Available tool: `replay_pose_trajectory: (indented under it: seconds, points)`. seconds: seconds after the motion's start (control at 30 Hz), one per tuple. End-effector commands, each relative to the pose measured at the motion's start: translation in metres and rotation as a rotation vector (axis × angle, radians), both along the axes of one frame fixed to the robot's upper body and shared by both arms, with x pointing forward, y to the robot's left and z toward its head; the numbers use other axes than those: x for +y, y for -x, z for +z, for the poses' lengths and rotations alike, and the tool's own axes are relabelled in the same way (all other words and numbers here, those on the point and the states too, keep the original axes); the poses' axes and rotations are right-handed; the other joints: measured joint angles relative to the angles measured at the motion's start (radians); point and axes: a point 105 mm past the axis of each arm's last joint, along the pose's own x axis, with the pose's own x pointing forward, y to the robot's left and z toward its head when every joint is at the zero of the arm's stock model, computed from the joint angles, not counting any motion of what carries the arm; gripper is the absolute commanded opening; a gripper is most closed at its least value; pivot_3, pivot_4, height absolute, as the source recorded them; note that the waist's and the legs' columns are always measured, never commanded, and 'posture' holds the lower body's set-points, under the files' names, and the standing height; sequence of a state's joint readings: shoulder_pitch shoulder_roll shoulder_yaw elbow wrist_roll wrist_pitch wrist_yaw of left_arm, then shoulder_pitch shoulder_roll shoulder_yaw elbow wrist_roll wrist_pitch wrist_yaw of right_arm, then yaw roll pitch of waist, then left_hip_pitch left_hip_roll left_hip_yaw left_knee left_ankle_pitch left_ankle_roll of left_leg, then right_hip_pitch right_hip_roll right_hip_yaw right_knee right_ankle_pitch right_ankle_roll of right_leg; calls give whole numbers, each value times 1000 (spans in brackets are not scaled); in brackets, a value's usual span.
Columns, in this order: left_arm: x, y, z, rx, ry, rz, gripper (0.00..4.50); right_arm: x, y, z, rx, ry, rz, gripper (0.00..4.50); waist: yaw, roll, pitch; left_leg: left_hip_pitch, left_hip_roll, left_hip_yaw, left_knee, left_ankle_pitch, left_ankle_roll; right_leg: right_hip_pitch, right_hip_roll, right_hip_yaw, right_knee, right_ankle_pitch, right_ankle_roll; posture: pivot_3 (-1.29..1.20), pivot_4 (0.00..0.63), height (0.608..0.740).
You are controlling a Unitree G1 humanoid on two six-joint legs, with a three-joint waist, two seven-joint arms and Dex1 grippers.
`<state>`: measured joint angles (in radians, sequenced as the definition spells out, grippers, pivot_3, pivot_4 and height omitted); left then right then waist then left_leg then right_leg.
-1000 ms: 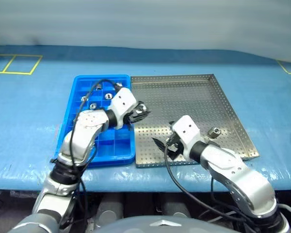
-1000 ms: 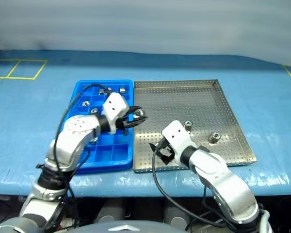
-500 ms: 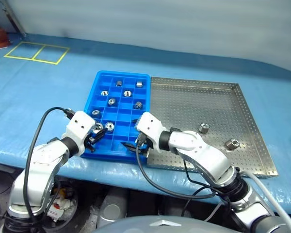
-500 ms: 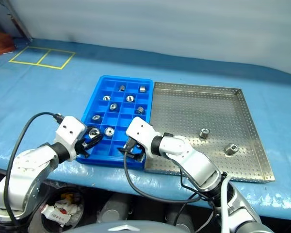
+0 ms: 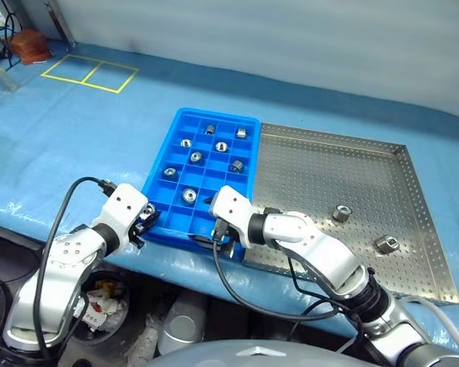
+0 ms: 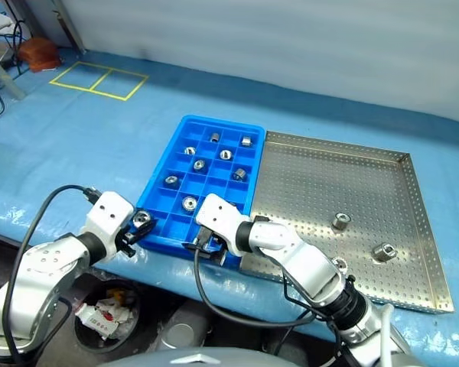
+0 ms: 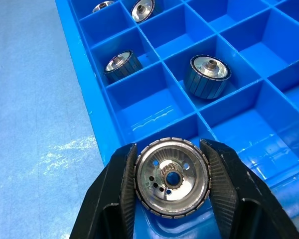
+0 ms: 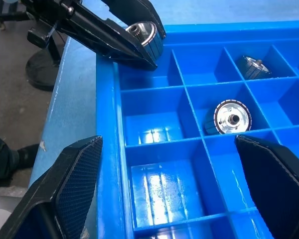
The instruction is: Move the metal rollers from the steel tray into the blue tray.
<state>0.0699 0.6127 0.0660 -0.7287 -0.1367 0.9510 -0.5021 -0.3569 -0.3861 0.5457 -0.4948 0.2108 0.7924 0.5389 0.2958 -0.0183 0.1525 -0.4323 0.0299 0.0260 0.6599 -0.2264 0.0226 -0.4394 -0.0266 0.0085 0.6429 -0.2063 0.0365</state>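
My left gripper (image 7: 168, 145) is shut on a shiny metal roller (image 7: 172, 178) and holds it over the near left corner of the blue tray (image 5: 157, 162). Several rollers lie in the tray's compartments, among them one (image 7: 207, 74) just beyond the held one. The right gripper (image 8: 168, 144) stands wide open and empty over the tray's near edge, close beside the left gripper (image 5: 147, 220). To the right lies the steel tray (image 5: 321, 176), with three rollers (image 5: 341, 212) (image 5: 385, 245) on its perforated floor.
The two trays sit side by side on a pale-blue table cover, near its front edge (image 5: 76, 241). Yellow tape lines (image 5: 88, 73) mark the cover at the far left. A bin (image 5: 99, 297) stands on the floor under the table's edge.
The view has swung to the left. My left gripper carried the roller from the trays' shared border to the blue tray's near left corner. The right gripper went from the steel tray to the blue tray's near edge.
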Motion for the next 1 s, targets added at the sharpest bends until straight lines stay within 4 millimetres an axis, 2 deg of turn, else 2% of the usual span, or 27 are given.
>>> replay_pose_trajectory:
  seconds: [0.03, 0.17, 0.23, 0.4, 0.53, 0.6, 0.77, 0.9, 1.0]
  points:
    - [-3, -5, 2, -5, 0, -13, 2683, 0, 3, 15, -54, -37, -4, 4500, 9, 0, 0, 0, 0, 0, 0, 0, 0, 0, 1, 0, 0, 0, -1, 418, 150, 740]
    - [-9, -11, 4, -9, 11, -49, 4035, -4, 3, 16, -55, -37, -28, 4500, 15, 0, 0, -1, 0, 0, 0, 0, -1, 0, 1, -1, 1, -1, -1, 389, 150, 740]
    - [-16, -14, 10, -31, 46, -74, 4457, -7, 3, 16, -58, -36, -44, 4500, 14, 0, 0, -1, 0, 0, 1, 0, -1, 0, 1, -1, 0, -1, -1, 389, 150, 740]
    - [-48, -24, 49, -155, 249, -201, 4457, -25, 2, 21, -75, -35, -132, 4500, 14, -1, -1, -5, 0, -2, 3, 0, -1, -1, 1, -2, 0, 0, -1, 312, 150, 740]
    - [-71, -31, 64, -186, 342, -317, 4457, -52, -1, 24, -86, -27, -265, 4500, -2, -1, -1, -6, -1, -2, 4, 0, -1, 2, 1, -2, 0, 0, 0, 241, 150, 740]
    - [-80, -35, 65, -181, 357, -355, 4457, -63, -1, 25, -88, -24, -321, 4500, -27, -1, -1, -7, -1, -3, 5, 0, -1, 2, 1, -2, 0, 0, 0, 204, 150, 740]
    - [-116, -45, 57, -128, 388, -498, 4457, -105, 9, 23, -87, 11, -523, 4500, -99, -1, -1, -5, -2, -5, 5, 0, 0, 7, 1, -2, -1, 0, 0, 88, 150, 740]
    - [-143, -59, 51, -114, 392, -544, 4457, -133, 21, 18, -70, 47, -674, 4500, -182, -1, -1, -1, -3, -6, 6, 0, 1, 11, 0, -1, -2, 0, 0, 11, 150, 740]
    - [-164, -67, 47, -99, 399, -579, 4457, -147, 30, 16, -58, 52, -763, 4500, -241, -1, -1, 2, -2, -5, 6, 0, 1, 12, 1, 0, 0, 0, 0, -26, 150, 740]
